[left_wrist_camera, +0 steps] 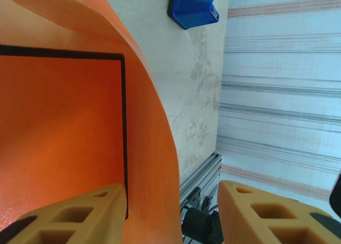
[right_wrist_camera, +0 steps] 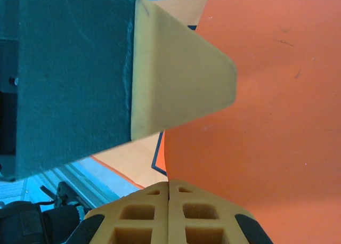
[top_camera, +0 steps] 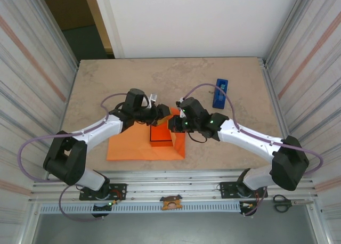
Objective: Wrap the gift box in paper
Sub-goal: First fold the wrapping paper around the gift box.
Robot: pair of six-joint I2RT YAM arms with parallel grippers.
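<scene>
1. We see the paper (top_camera: pixel 133 148) lying mostly flat on the table (top_camera: pixel 106 84), just ahead of the arm bases. The gift box (top_camera: pixel 161 135), darker orange with black edges, sits on the sheet's right part, between the two grippers.
2. The right gripper (top_camera: pixel 175 124) sits at the box's far right corner. In the right wrist view its fingers (right_wrist_camera: pixel 138 217) are pressed flush together with no gap. The edge of a raised flap of paper runs straight down into the seam between them, so we read it as pinching the sheet.
3. The left gripper (top_camera: pixel 161 112) hangs over the box's far edge, close to the right one. In the left wrist view its fingers (left_wrist_camera: pixel 69 217) stand wide apart and grip nothing. The lifted paper curls up between them, right beside one finger, along the box's side.
4. A blue tape dispenser (top_camera: pixel 220 93) lies to the far right, well apart from the sheet.
5. Scissors (top_camera: pixel 282 202) rest on the rail near the right arm's base.
</scene>
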